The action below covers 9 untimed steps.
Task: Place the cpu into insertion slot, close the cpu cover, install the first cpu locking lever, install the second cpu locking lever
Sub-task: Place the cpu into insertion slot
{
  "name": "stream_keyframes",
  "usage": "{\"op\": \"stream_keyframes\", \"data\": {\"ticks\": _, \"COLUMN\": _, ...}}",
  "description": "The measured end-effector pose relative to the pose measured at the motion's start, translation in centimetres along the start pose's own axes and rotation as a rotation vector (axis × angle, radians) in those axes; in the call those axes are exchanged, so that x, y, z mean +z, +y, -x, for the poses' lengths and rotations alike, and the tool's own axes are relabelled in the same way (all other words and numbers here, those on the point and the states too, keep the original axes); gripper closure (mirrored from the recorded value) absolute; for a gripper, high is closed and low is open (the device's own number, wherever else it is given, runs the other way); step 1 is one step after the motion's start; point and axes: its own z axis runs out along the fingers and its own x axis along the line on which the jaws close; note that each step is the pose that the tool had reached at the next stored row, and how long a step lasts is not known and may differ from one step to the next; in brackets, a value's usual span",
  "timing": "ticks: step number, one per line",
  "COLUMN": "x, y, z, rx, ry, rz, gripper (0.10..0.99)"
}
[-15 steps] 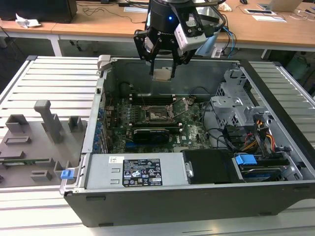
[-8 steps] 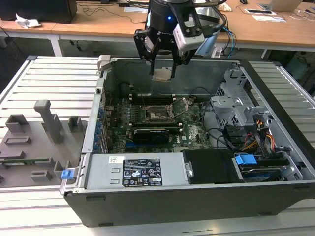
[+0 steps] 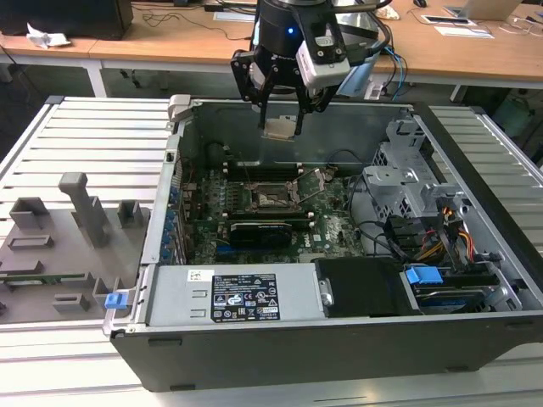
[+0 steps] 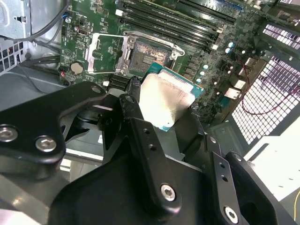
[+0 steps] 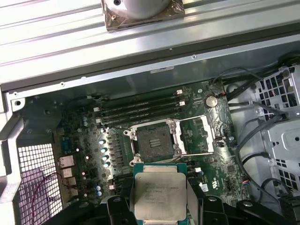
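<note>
One square cpu [image 5: 159, 197], dull silver lid upward, is clamped flat in the black gripper [image 3: 280, 127] above the grey case [image 3: 161, 246]. Beneath, the dark gridded insertion slot [image 5: 153, 140] lies bare, with the thin metal cpu cover [image 5: 197, 135] swung open just beside it, on the exterior view's right.

In the second wrist view the fingers [image 4: 137, 123] hide part of the cpu [image 4: 164, 101], perhaps its near edge.
</note>
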Motion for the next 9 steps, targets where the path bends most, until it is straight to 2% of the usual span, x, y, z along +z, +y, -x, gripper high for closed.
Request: {"op": "stream_keyframes", "data": {"ticks": 9, "x": 0.01, "y": 0.0, "z": 0.0, "rx": 0.038, "ry": -0.0034, "rz": 0.001, "gripper": 0.549}}
